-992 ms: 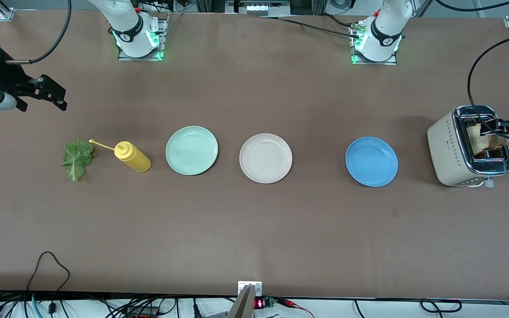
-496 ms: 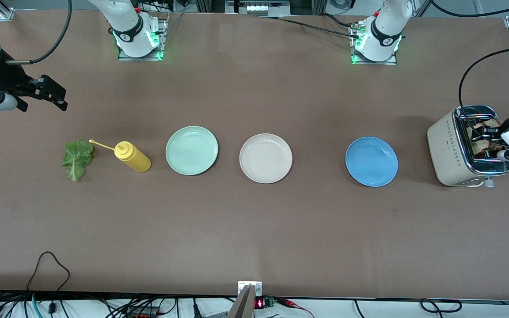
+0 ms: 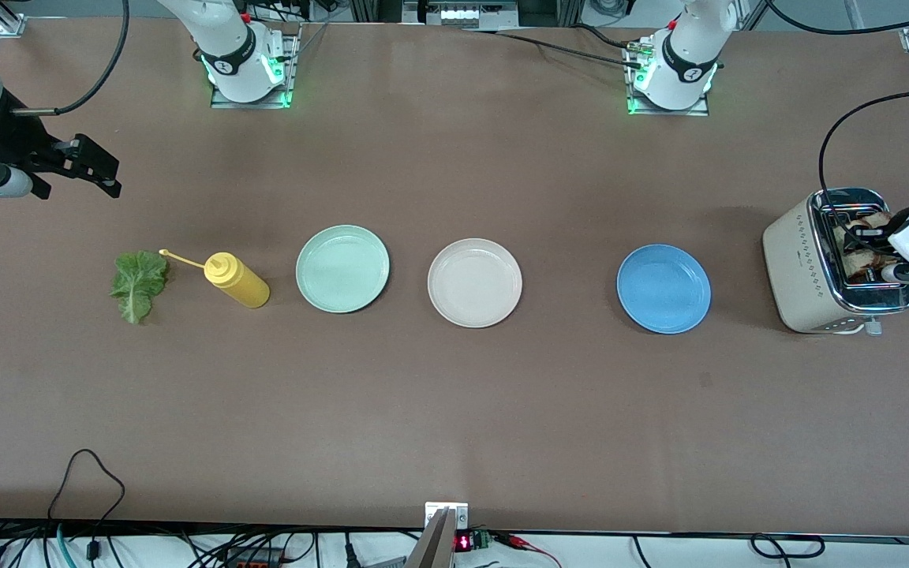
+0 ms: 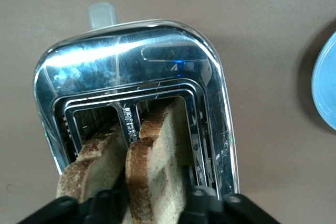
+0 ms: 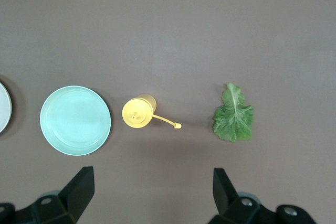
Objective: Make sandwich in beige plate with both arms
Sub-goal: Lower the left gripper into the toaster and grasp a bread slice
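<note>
Beige plate (image 3: 474,282) lay bare mid-table. At the toaster (image 3: 817,264), the left gripper (image 4: 157,203) was closing around one toast slice (image 4: 157,166); a shallow bite might drop it. Right gripper (image 3: 91,167) waited, jaws apart.

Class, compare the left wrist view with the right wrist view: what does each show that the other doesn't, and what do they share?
Only the left wrist view shows the toaster with two bread slices in its slots, the left gripper closing around one, plus the blue plate edge. Only the right wrist view shows the mint-green plate, yellow squeeze bottle, lettuce leaf, beige plate edge and the open right gripper. Both share the brown table.
</note>
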`<state>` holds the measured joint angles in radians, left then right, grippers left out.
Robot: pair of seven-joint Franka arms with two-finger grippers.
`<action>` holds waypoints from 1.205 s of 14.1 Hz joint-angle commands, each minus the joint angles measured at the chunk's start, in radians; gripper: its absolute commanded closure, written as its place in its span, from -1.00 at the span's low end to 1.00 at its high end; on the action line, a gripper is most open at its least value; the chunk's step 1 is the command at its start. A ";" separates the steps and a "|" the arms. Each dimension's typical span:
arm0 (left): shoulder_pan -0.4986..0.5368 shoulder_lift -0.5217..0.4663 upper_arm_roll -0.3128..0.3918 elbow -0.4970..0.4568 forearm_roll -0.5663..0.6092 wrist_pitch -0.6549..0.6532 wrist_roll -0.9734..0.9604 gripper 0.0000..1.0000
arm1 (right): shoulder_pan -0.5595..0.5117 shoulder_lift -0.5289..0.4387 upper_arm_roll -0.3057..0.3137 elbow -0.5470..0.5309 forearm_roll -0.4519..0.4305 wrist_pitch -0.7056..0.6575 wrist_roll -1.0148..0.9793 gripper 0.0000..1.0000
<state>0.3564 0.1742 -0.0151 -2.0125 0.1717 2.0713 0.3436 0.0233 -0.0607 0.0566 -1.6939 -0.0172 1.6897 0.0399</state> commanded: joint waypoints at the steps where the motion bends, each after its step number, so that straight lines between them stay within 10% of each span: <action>1: 0.016 -0.032 -0.011 -0.009 -0.017 -0.025 0.029 0.99 | 0.001 -0.021 0.003 -0.018 -0.010 0.002 0.015 -1.00; 10: 0.009 -0.099 -0.023 0.164 -0.015 -0.271 0.034 0.99 | 0.001 -0.022 0.003 -0.017 -0.010 0.002 0.015 -1.00; 17: -0.010 -0.084 -0.300 0.412 -0.017 -0.485 0.014 0.99 | 0.000 -0.022 0.003 -0.017 -0.010 0.001 0.017 -1.00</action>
<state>0.3513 0.0636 -0.2407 -1.6563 0.1679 1.6214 0.3500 0.0233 -0.0614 0.0564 -1.6939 -0.0172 1.6898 0.0400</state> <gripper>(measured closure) 0.912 0.000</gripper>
